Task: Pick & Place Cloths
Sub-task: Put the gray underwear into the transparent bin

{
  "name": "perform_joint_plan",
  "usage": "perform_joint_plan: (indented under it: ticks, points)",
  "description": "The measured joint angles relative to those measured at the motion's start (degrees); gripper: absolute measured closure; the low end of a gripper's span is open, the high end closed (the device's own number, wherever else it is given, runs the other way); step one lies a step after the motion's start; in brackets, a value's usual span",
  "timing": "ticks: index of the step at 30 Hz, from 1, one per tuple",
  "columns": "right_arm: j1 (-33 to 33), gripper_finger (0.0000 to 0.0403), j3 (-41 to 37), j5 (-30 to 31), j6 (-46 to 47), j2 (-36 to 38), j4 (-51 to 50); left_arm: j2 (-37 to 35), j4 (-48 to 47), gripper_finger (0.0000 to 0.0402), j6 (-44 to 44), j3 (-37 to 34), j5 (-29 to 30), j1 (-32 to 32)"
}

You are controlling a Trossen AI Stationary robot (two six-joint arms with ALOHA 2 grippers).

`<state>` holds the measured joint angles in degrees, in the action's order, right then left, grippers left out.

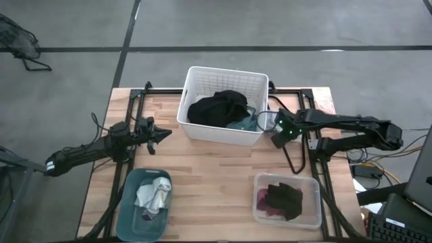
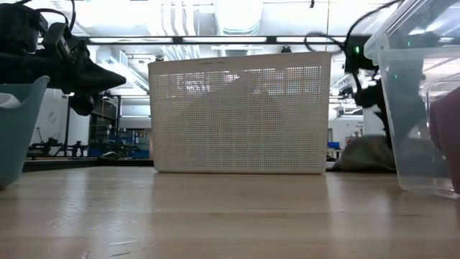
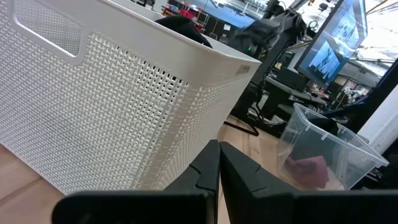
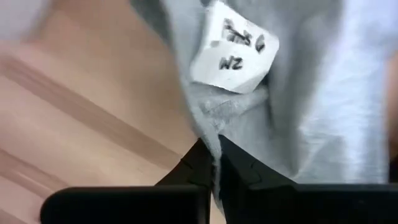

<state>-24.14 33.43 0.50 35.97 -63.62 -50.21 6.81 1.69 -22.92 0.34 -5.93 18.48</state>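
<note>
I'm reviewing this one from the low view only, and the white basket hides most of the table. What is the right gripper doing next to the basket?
Observer: The right wrist view shows the right gripper shut on a fold of a grey cloth.
Operator: Is anything inside the basket?
Observer: From above, the white basket holds a black cloth with a teal cloth beside it.
Operator: And the left arm?
Observer: The left gripper is shut and empty. It sits to the left of the basket, pointing towards it.
</note>
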Motion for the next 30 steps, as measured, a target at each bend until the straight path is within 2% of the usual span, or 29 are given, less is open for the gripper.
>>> perform_joint_plan:
  ticks: [11, 18, 30]
  points:
    - [0.0, 0.0394, 16.5, 7.0, 2.3, 9.1, -11.0, 0.0, 0.0, 0.0387, 0.0, 0.0, 0.0, 0.0]
    - [0.0, 0.0394, 28.5, 7.2, 3.6, 12.4, -13.2, 0.0, 0.0, 0.0387, 0.0, 0.0, 0.0, 0.0]
    - [2.3, 0.0394, 47.3, 4.9, 4.6, 12.5, -21.8, 0.0, 0.0, 0.0388, 0.0, 0.0, 0.0, 0.0]
